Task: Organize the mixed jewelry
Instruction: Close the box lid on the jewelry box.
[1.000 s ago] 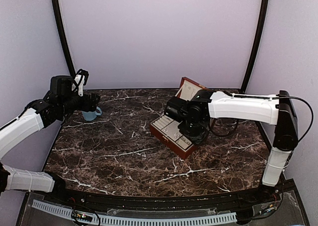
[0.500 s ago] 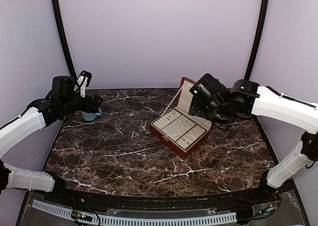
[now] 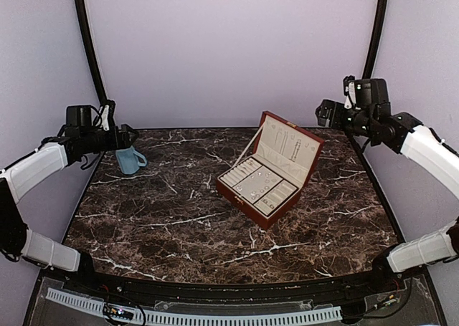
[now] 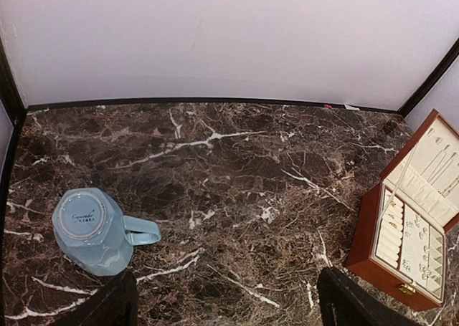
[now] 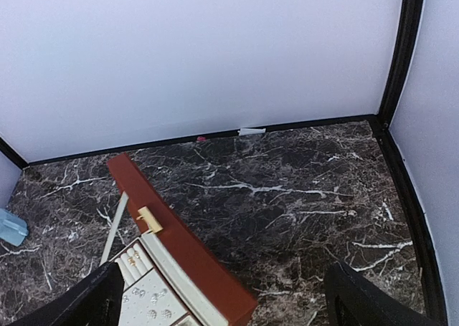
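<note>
The red-brown jewelry box [image 3: 244, 197] stands open mid-table with its lid up. Several tiny metallic jewelry pieces [image 3: 262, 190] lie in its cream-lined tray. They also show as specks in the left wrist view [image 4: 416, 243] and the right wrist view [image 5: 150, 314]. My left gripper [image 3: 120, 137] hovers open at the far left, above and just behind the blue cup [image 3: 129, 160]. My right gripper [image 3: 328, 114] hangs open high at the far right, behind the box lid [image 5: 179, 247]. The left wrist view shows only bare marble between the gripper [image 4: 226, 308] [image 5: 222, 301] fingers, the right one part of the box.
The blue cup [image 4: 90, 229] rests near the left edge, base toward the wrist camera, handle pointing right. Black frame posts [image 3: 90, 46] rise at both back corners, with purple walls close behind and beside the dark marble table [image 3: 165, 218].
My right arm has lifted off the box tray and swung back to the far right, its jaws opening wide. My left gripper has moved only a little, staying near the cup.
</note>
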You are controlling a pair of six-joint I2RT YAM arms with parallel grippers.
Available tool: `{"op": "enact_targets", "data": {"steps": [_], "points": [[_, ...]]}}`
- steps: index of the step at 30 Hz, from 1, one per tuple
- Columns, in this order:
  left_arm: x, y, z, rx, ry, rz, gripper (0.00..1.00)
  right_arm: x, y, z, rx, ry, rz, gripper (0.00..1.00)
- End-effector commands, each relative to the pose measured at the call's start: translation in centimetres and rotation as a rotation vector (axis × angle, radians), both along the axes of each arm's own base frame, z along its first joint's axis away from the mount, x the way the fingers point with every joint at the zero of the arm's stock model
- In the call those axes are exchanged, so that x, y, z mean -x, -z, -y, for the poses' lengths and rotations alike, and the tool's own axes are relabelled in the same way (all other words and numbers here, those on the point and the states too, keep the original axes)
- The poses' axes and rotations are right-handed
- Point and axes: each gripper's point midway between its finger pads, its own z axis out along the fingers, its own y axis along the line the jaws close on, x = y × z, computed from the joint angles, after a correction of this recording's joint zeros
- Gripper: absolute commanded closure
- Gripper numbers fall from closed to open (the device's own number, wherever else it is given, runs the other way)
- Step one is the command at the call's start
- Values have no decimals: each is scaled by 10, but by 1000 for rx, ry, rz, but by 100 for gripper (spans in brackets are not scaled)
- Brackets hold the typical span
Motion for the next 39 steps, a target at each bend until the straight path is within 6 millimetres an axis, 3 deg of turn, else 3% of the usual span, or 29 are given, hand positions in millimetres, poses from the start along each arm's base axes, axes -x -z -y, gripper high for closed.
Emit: {"op": "enact_targets", "data": {"steps": [1,6,12,19,29,34,39], "points": [[0,-35,9,95,47,34,11,-16,4,-15,-144,-236,58,1],[3,-54,-3,14,3,109,11,-14,26,-19,-248,-378,43,1],[8,-30,-23,-101,-73,97,11,-2,39,-33,-309,-490,52,1],[9,-24,-32,-138,-112,78,11,6,64,-35,-313,-516,14,2],[12,-27,-35,-150,-130,89,11,30,67,-49,-347,-650,-5,1],[11,-24,-37,-155,-139,85,11,14,61,-22,-255,-471,35,1],[11,-23,-37,-155,-139,81,11,7,63,-23,-295,-463,48,1]]}}
